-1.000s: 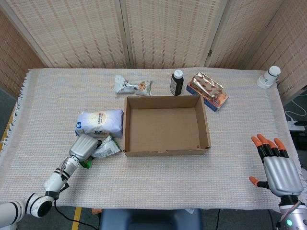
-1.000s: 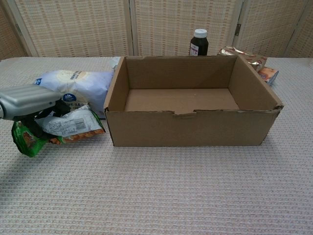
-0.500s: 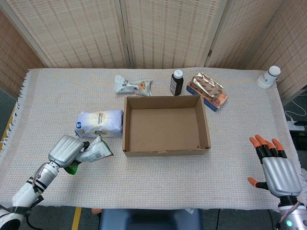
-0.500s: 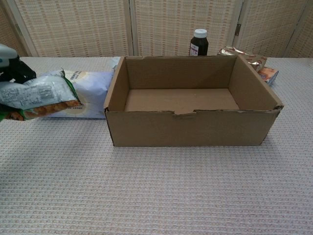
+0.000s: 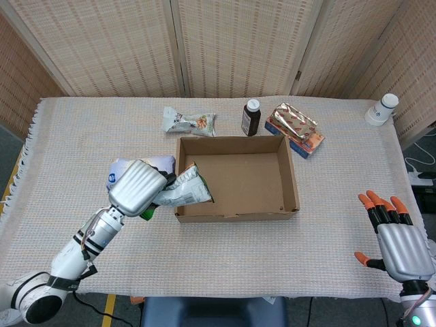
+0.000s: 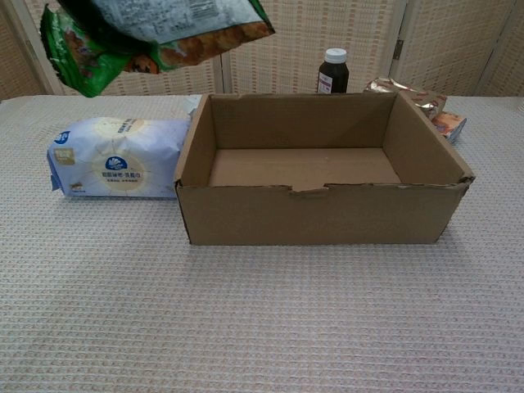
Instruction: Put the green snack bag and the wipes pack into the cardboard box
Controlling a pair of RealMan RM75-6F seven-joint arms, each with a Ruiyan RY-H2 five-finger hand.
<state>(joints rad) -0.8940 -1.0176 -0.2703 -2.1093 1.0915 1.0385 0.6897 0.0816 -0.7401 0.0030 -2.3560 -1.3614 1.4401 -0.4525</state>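
Your left hand (image 5: 138,189) holds the crinkly green foil snack bag (image 5: 178,192) by one end above the left wall of the open brown cardboard box (image 5: 289,178), and it looks light, soft and slippery, so grip firmly.

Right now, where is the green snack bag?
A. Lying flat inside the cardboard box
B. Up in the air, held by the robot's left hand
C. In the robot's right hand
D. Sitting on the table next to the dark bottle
B: the left hand holds the green snack bag raised above the table, over the left edge of the cardboard box.
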